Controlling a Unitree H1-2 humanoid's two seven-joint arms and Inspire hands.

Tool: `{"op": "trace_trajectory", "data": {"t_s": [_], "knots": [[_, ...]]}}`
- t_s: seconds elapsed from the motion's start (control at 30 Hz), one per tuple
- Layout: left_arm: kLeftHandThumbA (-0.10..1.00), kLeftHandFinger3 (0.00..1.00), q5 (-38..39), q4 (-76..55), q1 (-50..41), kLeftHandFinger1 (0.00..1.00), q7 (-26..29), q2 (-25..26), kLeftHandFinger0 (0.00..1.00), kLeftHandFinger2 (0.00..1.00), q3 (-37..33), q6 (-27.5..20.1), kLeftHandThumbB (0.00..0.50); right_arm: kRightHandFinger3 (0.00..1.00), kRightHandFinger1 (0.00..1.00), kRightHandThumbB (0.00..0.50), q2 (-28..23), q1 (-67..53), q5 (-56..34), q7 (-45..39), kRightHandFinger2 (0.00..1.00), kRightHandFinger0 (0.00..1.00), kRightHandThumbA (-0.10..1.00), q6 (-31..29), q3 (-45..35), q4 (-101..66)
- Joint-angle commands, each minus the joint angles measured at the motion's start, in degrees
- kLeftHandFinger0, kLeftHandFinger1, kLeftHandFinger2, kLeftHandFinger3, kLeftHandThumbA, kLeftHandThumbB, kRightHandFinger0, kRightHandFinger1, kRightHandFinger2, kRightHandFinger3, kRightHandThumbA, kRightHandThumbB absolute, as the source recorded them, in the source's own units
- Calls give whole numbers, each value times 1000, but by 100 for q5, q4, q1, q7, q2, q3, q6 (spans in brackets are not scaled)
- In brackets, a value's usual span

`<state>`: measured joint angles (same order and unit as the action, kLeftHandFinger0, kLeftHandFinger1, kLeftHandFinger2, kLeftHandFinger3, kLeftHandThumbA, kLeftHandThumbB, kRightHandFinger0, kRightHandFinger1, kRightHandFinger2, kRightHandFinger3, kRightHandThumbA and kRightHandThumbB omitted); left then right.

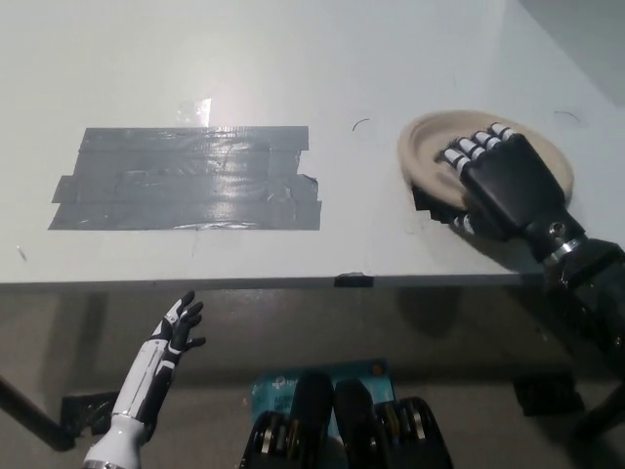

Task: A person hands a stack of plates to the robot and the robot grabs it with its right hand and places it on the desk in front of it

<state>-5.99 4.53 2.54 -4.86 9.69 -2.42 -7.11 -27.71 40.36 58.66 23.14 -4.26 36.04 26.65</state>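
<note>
- Left hand (181, 322): lower left, below the surface (293, 59) edge, fingers spread, empty, well apart from the plates.
- Stack of plates (422, 149): right of frame, apparently tilted, near edge still off the surface.
- Right hand (500, 184): directly on top, fingers pointing upper left, letting go of the near rim.

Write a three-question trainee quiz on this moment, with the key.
1. True or false: the white left hand rests on the desk.
2. The plates partly cover: A) the grey tape patch; B) the black tape patch; C) the desk's front edge.
3. Fill in: the black right hand lies on ___ of the plates.

Key: 1 false, as the left hand hangs open below the desk's front edge; 2 B; 3 top.
</note>
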Motion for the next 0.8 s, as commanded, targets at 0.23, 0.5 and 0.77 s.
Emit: {"op": "trace_trajectory", "data": {"t_s": [0.23,0.5,0.77], "knots": [[1000,1000,54,-501,-108,1000,-258,124,969,1000,-152,-20,261,1000,1000,500,-995,726,-7334,-5281,1000,1000,1000,2570,-1239,-4599],[1000,1000,185,-548,-95,1000,-310,125,977,1000,-138,-47,264,1000,1000,500,-1126,764,-9286,-5026,1000,1000,1000,2832,-1752,-5356],[1000,1000,224,-601,-102,1000,-353,100,984,1000,-180,-35,273,1000,1000,500,-1694,522,-9368,-3537,1000,1000,1000,2129,-1985,-6672]]}}
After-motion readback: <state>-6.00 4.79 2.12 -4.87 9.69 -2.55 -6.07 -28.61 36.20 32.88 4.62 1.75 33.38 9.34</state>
